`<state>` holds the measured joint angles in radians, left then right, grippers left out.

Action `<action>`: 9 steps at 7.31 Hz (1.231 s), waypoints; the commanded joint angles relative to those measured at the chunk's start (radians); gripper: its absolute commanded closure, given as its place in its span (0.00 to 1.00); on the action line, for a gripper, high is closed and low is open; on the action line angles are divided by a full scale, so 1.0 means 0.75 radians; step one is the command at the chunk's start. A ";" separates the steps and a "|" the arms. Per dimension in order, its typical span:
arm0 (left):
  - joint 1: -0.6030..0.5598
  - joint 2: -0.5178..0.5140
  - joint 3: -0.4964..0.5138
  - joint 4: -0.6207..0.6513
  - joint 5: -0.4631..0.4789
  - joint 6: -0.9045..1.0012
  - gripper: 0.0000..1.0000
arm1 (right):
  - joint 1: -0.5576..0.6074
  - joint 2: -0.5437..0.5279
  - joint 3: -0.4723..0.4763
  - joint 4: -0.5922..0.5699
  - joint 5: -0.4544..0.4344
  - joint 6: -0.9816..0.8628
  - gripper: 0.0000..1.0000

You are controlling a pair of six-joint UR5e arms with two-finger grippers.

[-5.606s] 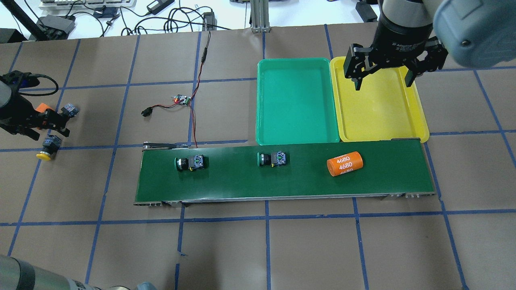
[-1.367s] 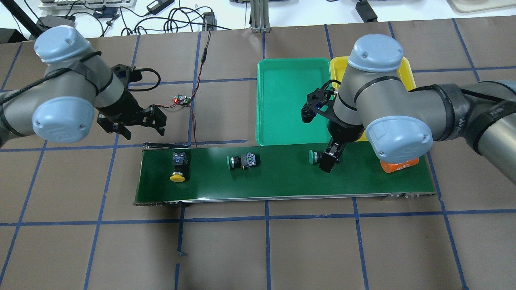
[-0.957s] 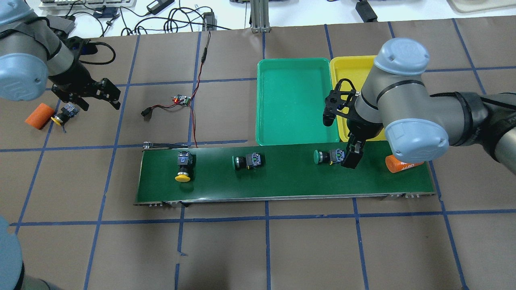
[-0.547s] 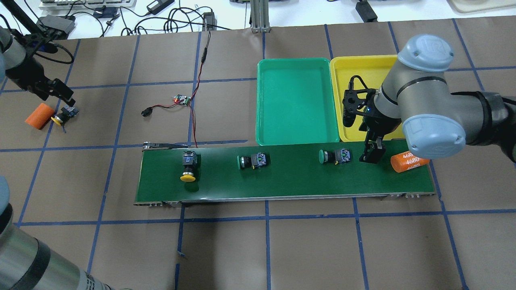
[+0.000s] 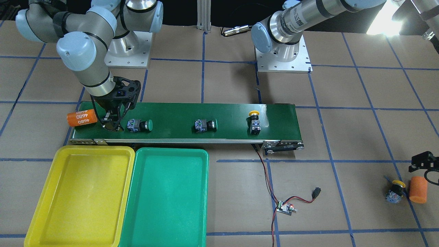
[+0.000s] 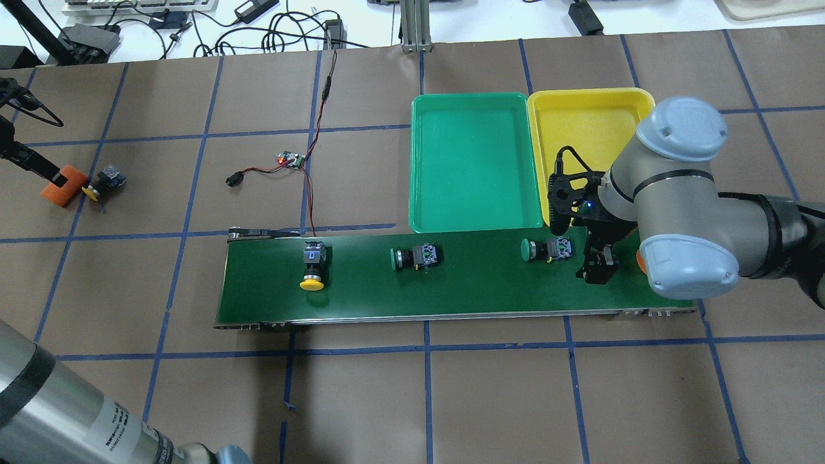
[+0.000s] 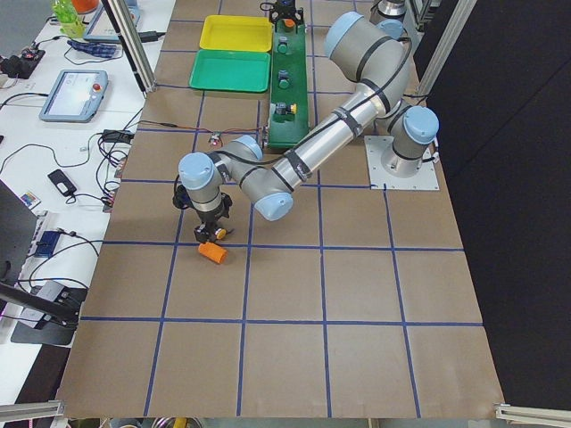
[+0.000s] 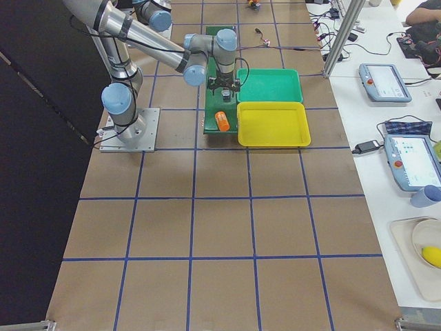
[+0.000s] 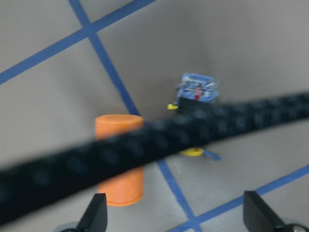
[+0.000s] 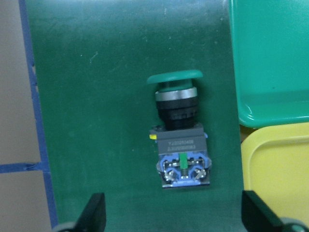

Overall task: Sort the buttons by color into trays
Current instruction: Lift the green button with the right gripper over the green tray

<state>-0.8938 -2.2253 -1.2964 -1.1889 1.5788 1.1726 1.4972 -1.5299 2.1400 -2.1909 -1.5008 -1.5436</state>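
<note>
Your right gripper [image 6: 596, 266], spread wide and empty, hangs over the conveyor belt [image 6: 451, 293]. The nearest green-capped button [image 6: 546, 249] lies flat on the belt just to the gripper's left, contact block toward the gripper, cap away, long axis square to the closing line.

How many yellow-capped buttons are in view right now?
2. One yellow-capped button lies on the conveyor belt, near its robot-left end; the second button sits on the table beside an orange cylinder.
</note>
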 commanded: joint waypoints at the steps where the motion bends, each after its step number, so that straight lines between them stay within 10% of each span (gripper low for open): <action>1: 0.028 -0.078 0.073 0.002 -0.009 0.095 0.00 | 0.000 0.033 0.016 -0.077 0.001 -0.008 0.05; 9: 0.048 -0.160 -0.002 0.217 -0.154 0.150 0.01 | 0.006 0.042 -0.053 -0.094 -0.001 0.005 0.66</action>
<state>-0.8623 -2.3449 -1.2869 -1.0280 1.4800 1.2846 1.5002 -1.5006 2.1297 -2.2575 -1.5043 -1.5448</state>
